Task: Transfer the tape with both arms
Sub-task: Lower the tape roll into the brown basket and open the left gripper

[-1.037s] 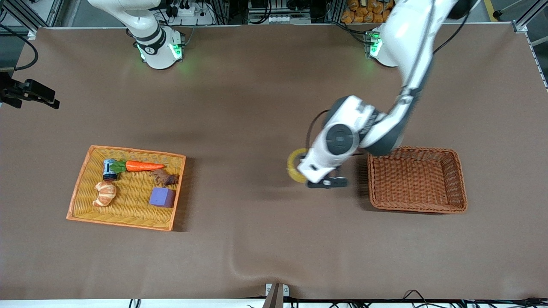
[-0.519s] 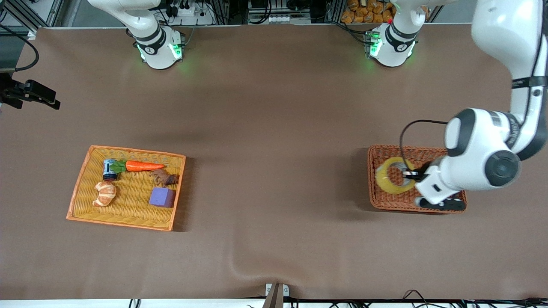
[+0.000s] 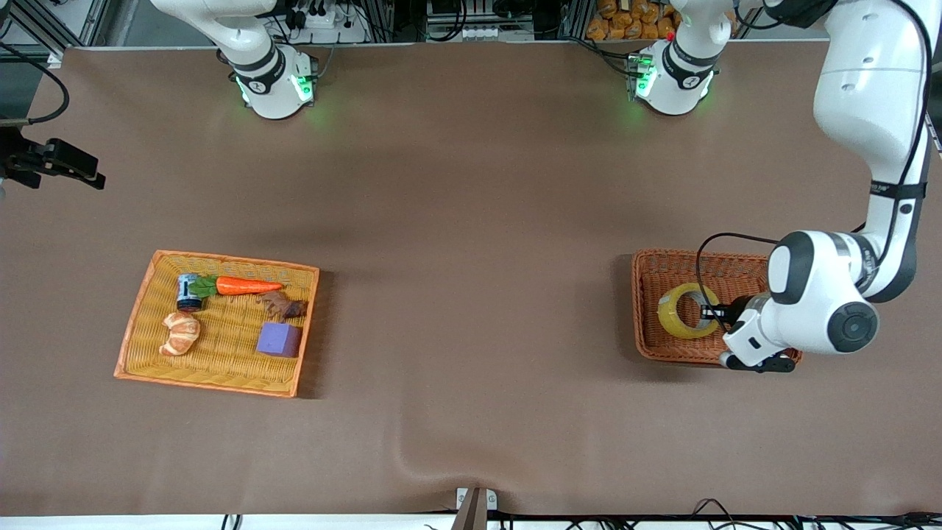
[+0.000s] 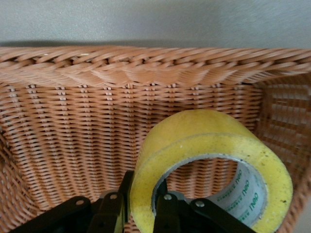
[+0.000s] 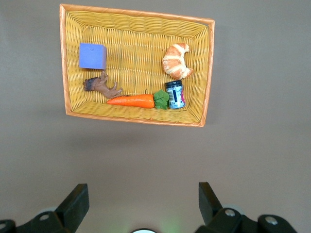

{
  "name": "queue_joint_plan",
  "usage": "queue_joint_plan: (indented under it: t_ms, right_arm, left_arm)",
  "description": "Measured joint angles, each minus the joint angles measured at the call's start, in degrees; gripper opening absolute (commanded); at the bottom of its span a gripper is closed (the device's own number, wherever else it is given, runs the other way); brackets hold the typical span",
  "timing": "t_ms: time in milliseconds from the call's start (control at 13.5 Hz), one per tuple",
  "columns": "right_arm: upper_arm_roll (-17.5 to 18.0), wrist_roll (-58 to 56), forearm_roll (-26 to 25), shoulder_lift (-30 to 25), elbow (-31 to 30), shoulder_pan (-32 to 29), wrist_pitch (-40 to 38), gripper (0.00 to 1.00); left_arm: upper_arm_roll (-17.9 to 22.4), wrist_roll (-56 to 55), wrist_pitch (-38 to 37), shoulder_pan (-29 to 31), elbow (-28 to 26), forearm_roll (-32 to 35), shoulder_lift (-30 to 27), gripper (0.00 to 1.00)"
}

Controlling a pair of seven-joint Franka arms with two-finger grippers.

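Observation:
The tape (image 3: 668, 315), a yellow ring with a grey-white core, is inside the brown wicker basket (image 3: 706, 258) at the left arm's end of the table. My left gripper (image 3: 708, 313) is shut on the ring's wall, one finger outside and one inside. The left wrist view shows the tape (image 4: 204, 131) tilted, clamped in my left gripper (image 4: 145, 187) low within the basket (image 4: 146, 65). My right gripper (image 5: 141, 191) is open and empty, high over the table near its base, at the left edge of the front view.
A yellow wicker tray (image 3: 140, 316) at the right arm's end holds a carrot (image 3: 246, 285), croissant (image 3: 180, 333), purple block (image 3: 279, 340), small can (image 3: 188, 291) and brown toy (image 3: 283, 305). My black right gripper hangs over that table edge.
My left arm carried the tape from over the table's middle to the brown basket and lowered it inside. The right arm has not moved.

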Motion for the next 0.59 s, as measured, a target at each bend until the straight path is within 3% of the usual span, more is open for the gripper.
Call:
queue_joint_plan:
  t_ms: [148,222,296,370,593]
  right_arm:
    - [0.14,0.0,0.0,0.0,0.02,0.0,0.05,1.0]
    - [0.22,0.0,0.0,0.0,0.03,0.01,0.05,1.0]
    - [0.33,0.0,0.0,0.0,0.03,0.02,0.05,1.0]
    - [0.39,0.0,0.0,0.0,0.02,0.03,0.02,1.0]
    - [0.38,0.0,0.0,0.0,0.02,0.03,-0.01,1.0]
  left_arm:
    - [-0.14,0.0,0.04,-0.02,0.06,0.24,0.14,0.02]
    - [-0.14,0.0,0.04,-0.01,0.09,0.28,0.15,0.18]
    - [-0.13,0.0,0.04,0.07,0.09,0.31,0.15,0.75]
    - [-0.13,0.0,0.04,0.17,0.1,0.34,0.15,1.0]
    - [-0.12,0.0,0.03,0.54,0.69,0.52,0.09,1.0]
